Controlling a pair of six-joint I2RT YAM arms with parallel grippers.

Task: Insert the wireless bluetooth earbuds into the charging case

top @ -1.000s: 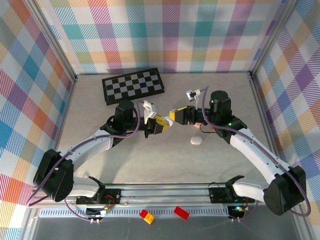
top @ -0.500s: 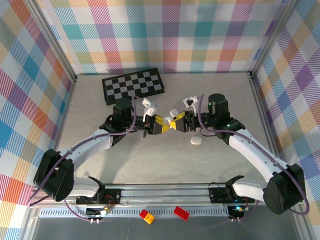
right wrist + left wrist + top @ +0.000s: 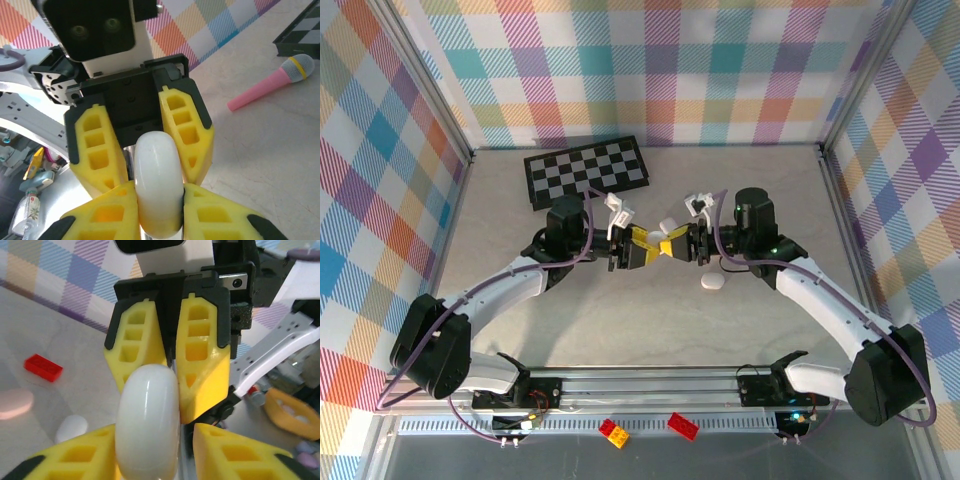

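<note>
- The white charging case [image 3: 157, 185] is held between the two grippers, over the middle of the table [image 3: 650, 320].
- The right gripper [image 3: 159, 188] is clamped on the case.
- The left gripper [image 3: 156, 428] is set around the case; whether it grips cannot be told.

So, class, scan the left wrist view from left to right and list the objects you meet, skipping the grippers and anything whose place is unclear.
pink rounded case → red brick → small white rounded case → white charging case → orange-rimmed object, too blurred to name
</note>
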